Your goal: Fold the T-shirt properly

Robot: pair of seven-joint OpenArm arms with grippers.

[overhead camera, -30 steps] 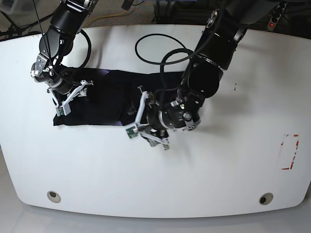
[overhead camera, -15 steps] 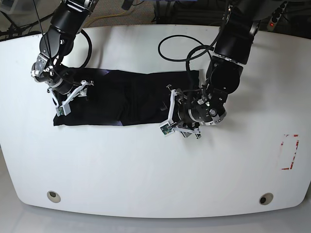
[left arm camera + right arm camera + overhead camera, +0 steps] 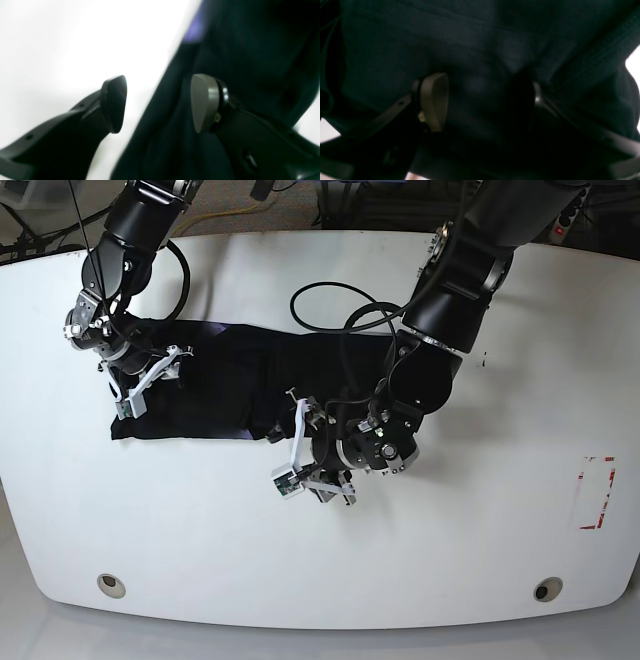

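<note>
The black T-shirt (image 3: 220, 380) lies as a long folded strip across the white table (image 3: 450, 530); its right end is hidden under the arm on the right. My right gripper (image 3: 145, 380) hovers above the strip's left end. In the right wrist view it stands open (image 3: 477, 102) with dark cloth (image 3: 470, 37) filling the gap. My left gripper (image 3: 318, 478) sits at the strip's front edge near the middle. In the left wrist view it is open (image 3: 158, 103) and straddles the shirt's edge: one finger over bare table, the other over black cloth (image 3: 250, 50). A purple smudge of print (image 3: 197, 27) shows.
A black cable loop (image 3: 335, 295) hangs from the right-hand arm over the table behind the shirt. A red-marked rectangle (image 3: 597, 492) sits near the right edge. Two round holes (image 3: 108, 584) (image 3: 546, 589) lie near the front edge.
The left arm swung right along the shirt's front edge, then came back left and nearer the front of the table. The right arm and its gripper have not moved.
</note>
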